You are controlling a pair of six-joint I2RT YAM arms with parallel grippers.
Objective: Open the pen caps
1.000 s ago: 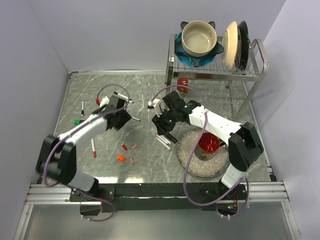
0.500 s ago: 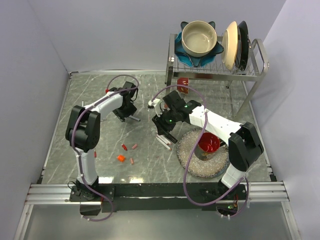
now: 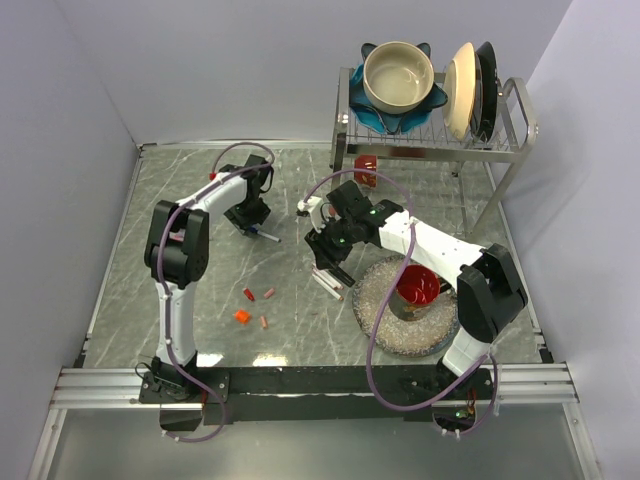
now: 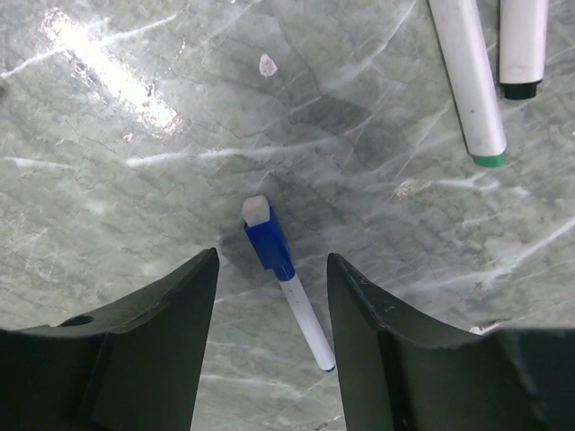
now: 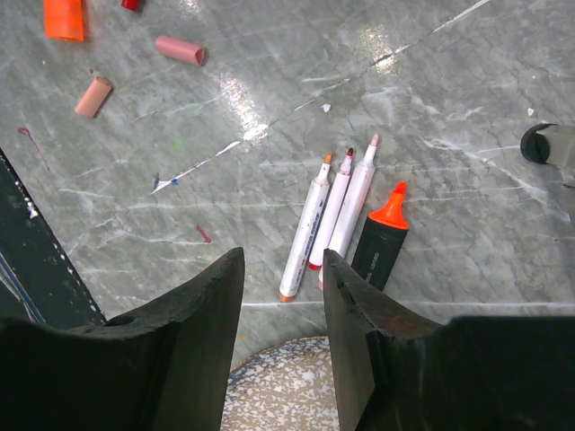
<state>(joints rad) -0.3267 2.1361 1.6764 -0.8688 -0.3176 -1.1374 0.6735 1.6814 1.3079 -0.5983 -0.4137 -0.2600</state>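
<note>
The left gripper point(image 4: 271, 262) is hanging wide open and empty. Its fingers point(image 4: 162, 323) are straddling a slim white pen point(image 4: 305, 316) that is wearing the blue cap point(image 4: 268, 244) and lying flat on the glossy grey marbled counter point(image 4: 108, 180), with two white markers close by.

The right gripper point(image 5: 283, 260) is gaping too, gripping nothing, over three uncapped white markers point(image 5: 334, 211) and a black highlighter point(image 5: 382, 244). These are lying side by side, just beside a speckled round plate point(image 5: 278, 395).

A loose orange cap point(image 5: 65, 18) and a pink cap point(image 5: 180, 49) are lying well apart from the markers.
</note>
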